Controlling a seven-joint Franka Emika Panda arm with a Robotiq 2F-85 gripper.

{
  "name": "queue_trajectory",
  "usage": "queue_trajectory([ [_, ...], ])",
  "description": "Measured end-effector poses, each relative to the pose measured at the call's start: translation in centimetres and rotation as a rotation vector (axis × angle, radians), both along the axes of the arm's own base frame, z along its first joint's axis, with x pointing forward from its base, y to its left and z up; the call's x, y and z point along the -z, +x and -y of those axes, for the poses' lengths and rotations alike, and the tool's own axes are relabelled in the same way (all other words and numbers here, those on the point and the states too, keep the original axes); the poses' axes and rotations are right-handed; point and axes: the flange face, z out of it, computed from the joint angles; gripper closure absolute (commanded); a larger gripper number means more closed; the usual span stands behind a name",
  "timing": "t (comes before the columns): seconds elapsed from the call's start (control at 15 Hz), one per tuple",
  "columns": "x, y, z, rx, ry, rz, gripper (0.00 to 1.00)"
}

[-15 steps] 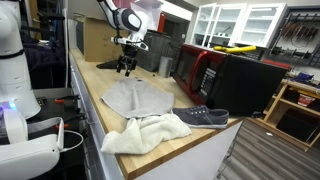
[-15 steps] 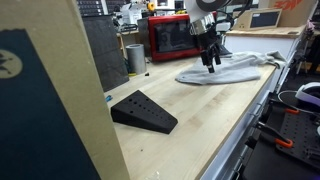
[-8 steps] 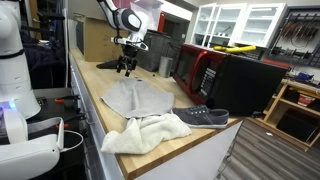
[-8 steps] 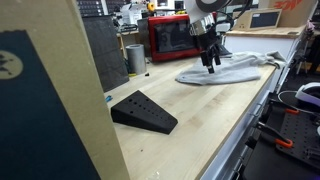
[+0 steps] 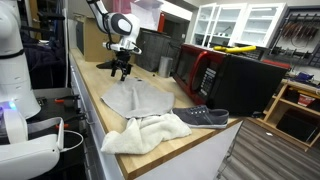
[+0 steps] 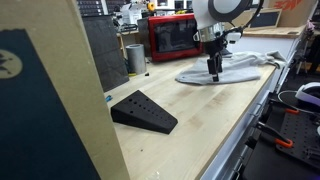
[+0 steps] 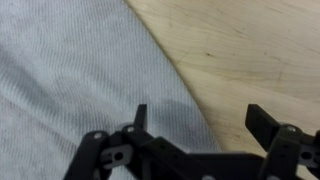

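A grey cloth (image 5: 134, 98) lies spread flat on the wooden worktop (image 5: 95, 78); it also shows as a flat grey cloth (image 6: 215, 73) in the opposite exterior view. My gripper (image 5: 121, 72) hangs over the cloth's far edge, fingers pointing down; seen from the other side, the gripper (image 6: 214, 74) is just above the fabric. In the wrist view the gripper (image 7: 198, 118) is open and straddles the curved edge of the grey cloth (image 7: 70, 80), one finger over fabric, the other over bare wood (image 7: 240, 50). Nothing is held.
A crumpled cream towel (image 5: 146, 133) and a dark shoe (image 5: 208, 116) lie near the worktop's near end. A red-fronted microwave (image 6: 172, 37), a metal cup (image 6: 135, 58) and a black wedge (image 6: 143, 111) also stand on the worktop. The black wedge (image 5: 240, 80) sits beside the cloth.
The arm has shifted sideways and dropped lower over the grey cloth's edge. The jaws have stayed open.
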Motion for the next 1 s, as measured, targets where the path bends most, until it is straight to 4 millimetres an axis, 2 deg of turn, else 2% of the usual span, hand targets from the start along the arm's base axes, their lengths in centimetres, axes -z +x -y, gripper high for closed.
queue_trajectory([
  [0.33, -0.6, -3.4, 1.0, -0.055, 0.027, 0.064, 0.0],
  [0.73, 0.6, -5.0, 3.1, -0.052, 0.012, 0.083, 0.02],
  [0.8, 0.8, -5.1, 3.3, -0.059, 0.006, 0.083, 0.27],
  [0.87, 1.2, -5.2, 3.5, -0.068, 0.001, 0.085, 0.27],
  [1.0, 1.7, -5.4, 3.7, -0.083, -0.007, 0.087, 0.42],
])
